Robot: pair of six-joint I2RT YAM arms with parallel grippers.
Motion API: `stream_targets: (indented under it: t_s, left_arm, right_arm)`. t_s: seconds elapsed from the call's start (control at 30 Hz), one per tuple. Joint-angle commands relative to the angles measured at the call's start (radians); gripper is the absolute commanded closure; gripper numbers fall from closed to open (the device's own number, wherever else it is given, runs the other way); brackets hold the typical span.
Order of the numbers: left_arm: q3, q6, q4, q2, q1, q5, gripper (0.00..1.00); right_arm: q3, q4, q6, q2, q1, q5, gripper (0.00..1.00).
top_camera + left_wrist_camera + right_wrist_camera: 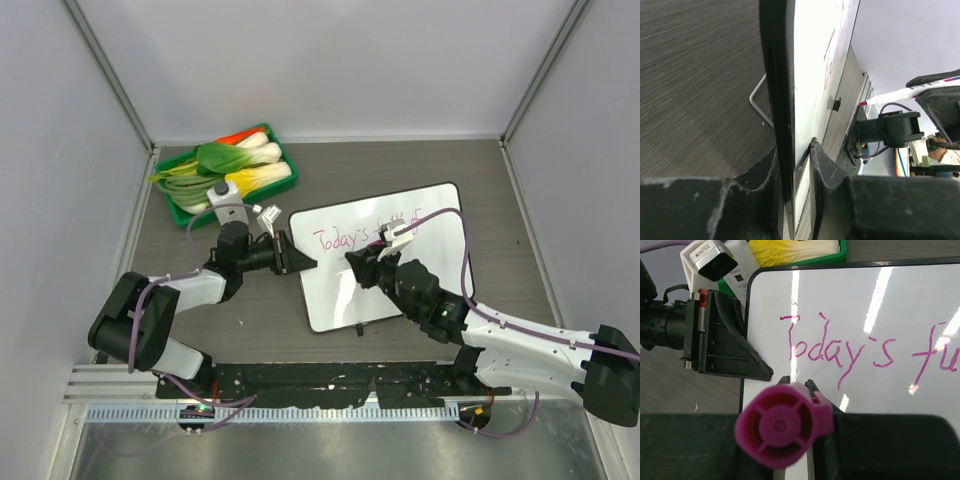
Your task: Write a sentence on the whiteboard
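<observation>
The whiteboard [400, 290] lies tilted on the dark table. My left gripper [300, 262] is shut on its left rim; the left wrist view shows the black rim [775, 75] clamped between the fingers [822, 170]. My right gripper [364, 268] hovers over the board's middle left, shut on a marker whose magenta end cap [782, 425] fills the right wrist view. The marker's white barrel [900, 92] points at the board. The sentence [840, 350] reads "Today's fu" in pink script, cut by the frame edge. In the top view the sentence [345, 238] is partly hidden by my right arm.
A green tray [285, 150] with several vegetables stands at the back left, close to the board's upper left corner; its rim also shows in the right wrist view [842, 252]. Grey walls enclose the table on three sides. A wire foot [757, 100] sticks out behind the board.
</observation>
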Motion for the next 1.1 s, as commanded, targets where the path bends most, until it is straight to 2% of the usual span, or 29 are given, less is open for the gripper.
stream_targets:
  t_s: [0.0,0.17,0.43,1.07]
  left_arm:
    - [-0.052,0.14,-0.121,-0.055,0.022,-0.312,1.0]
    - [-0.05,0.16,-0.156,-0.077,0.03,-0.349,1.0]
    - [-0.021,0.157,-0.151,-0.019,0.03,-0.285,1.0]
    - [-0.015,0.165,-0.145,-0.01,0.03,-0.257,1.0]
  right_arm:
    - [0.005,0.057,-0.021,-0.012,0.006,0.019,0.99]
    - [0.014,0.085,-0.033,0.017,0.009,-0.001,0.99]
    - [0.02,0.12,-0.058,0.055,0.036,-0.029,0.99]
    - [0.014,0.134,-0.031,0.155,0.048,0.019,0.99]
